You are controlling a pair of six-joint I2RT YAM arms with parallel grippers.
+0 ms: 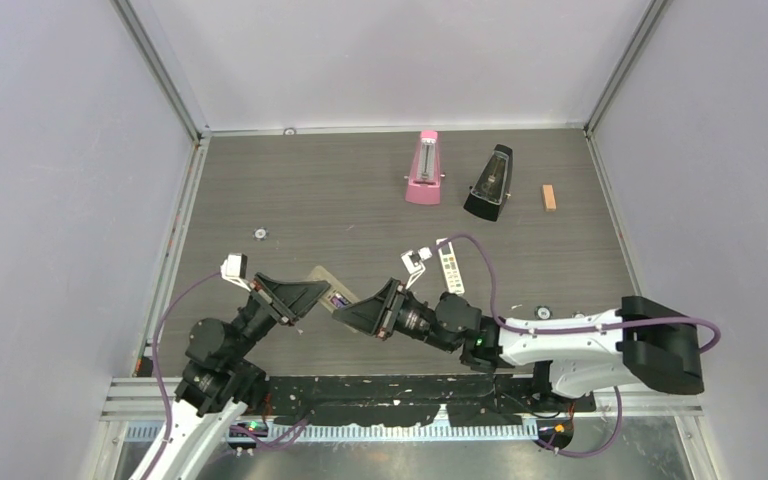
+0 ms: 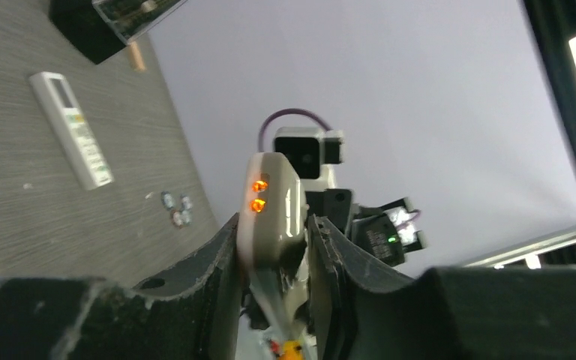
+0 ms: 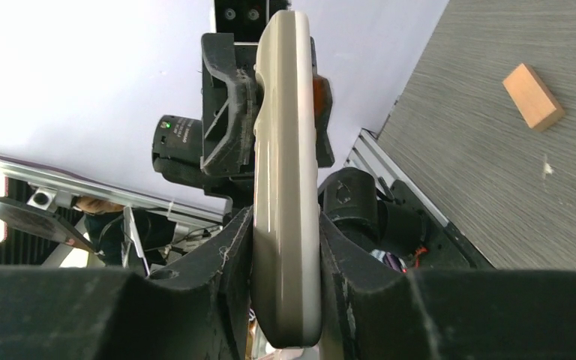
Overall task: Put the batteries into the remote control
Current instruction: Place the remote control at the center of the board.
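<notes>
The left gripper is opening around the remote control, with its dark fingers at both long sides of the slim beige-white body. The remote control is held off the table, over the near edge and left of the middle, spanning the gap between the 2 arms. In the wrist views it appears edge-on. On the end facing the left wrist camera, 2 small orange spots show.

The right gripper clamps the other end of the remote control, its 2 fingers touching the sides with no gap.

To the right, a broader white remote lies flat near the middle of the table. Past it, nearer the near right corner, a small round disc lies flat.

By the far edge, a pink metronome and a black metronome stand near each other. An orange block lies just right of them, toward the far right corner.
</notes>
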